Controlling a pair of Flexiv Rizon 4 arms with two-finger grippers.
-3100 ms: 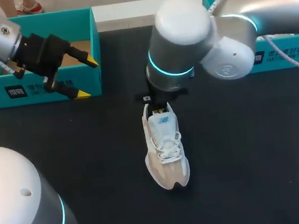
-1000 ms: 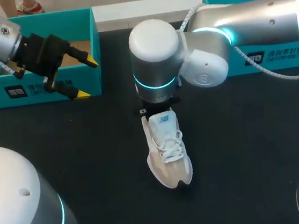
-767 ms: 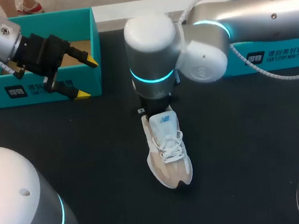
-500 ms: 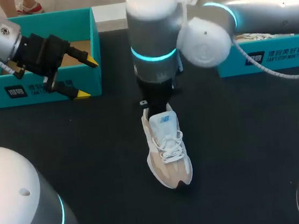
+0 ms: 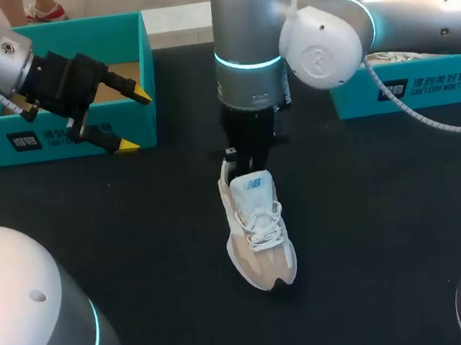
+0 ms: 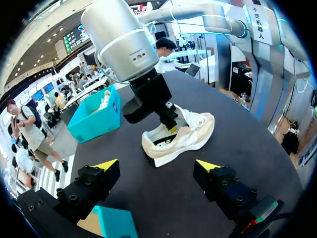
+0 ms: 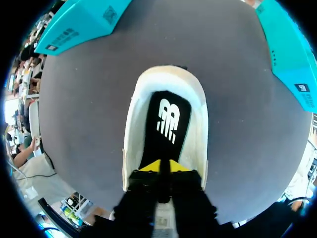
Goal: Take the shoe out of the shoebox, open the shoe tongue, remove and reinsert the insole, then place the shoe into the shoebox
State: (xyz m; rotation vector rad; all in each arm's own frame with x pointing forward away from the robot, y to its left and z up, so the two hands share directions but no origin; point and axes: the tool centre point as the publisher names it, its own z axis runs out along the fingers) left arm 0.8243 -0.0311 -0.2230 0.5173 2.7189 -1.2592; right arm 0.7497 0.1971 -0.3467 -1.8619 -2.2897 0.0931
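Note:
A white and beige shoe (image 5: pixel 258 232) lies on the black table (image 5: pixel 137 233), toe toward me. Its black insole (image 7: pixel 166 124) lies flat inside the heel opening. My right gripper (image 5: pixel 245 164) points down into that opening, next to the tongue (image 5: pixel 253 188). Its yellow tips (image 7: pixel 159 166) are pressed together on the insole's surface, and I see nothing between them. The left wrist view shows this gripper (image 6: pixel 169 124) at the heel of the shoe (image 6: pixel 181 136). My left gripper (image 5: pixel 128 117) hangs open by the front wall of the left shoebox (image 5: pixel 68 133), far from the shoe.
A second teal shoebox (image 5: pixel 421 88) at the back right holds another white shoe (image 5: pixel 392 58). A corner of the left shoebox (image 6: pixel 111 225) sits just under my open left gripper (image 6: pixel 157 166). Bare table surrounds the shoe.
My right arm has swung its wrist up and toward the back of the table while its fingers stay at the heel opening. The shoe and my left arm have not moved.

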